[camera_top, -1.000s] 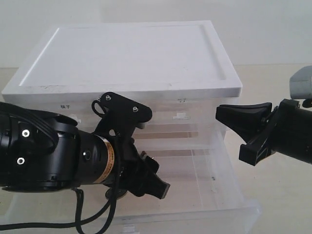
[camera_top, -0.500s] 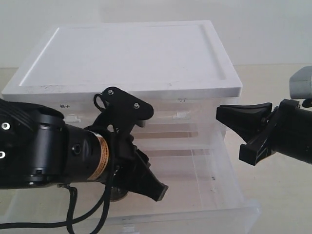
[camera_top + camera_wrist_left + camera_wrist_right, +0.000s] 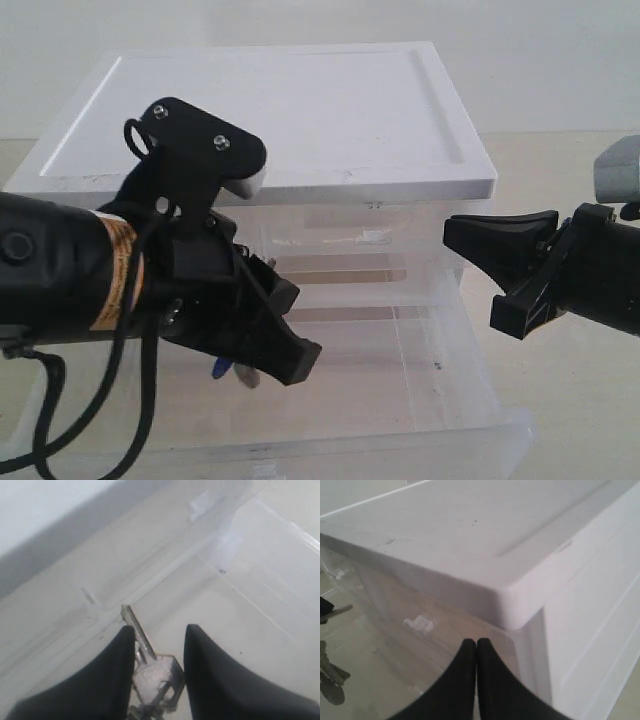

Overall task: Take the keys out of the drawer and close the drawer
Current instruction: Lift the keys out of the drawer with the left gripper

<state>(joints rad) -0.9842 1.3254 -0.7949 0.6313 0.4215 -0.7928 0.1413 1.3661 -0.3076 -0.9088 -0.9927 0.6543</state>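
The left fingers (image 3: 288, 358), spread wide and low in the open drawer (image 3: 400, 440) a second ago, have closed partway onto the keys (image 3: 155, 675) and drawn up and back toward the desk's left edge; one key blade pokes out between them and the bunch dangles below, still over the drawer's left half. So the pickup looks made, with carrying the keys out and shutting the drawer still to do. The right fingers (image 3: 476, 647) wait pressed together, empty, beside the cabinet (image 3: 300, 110).
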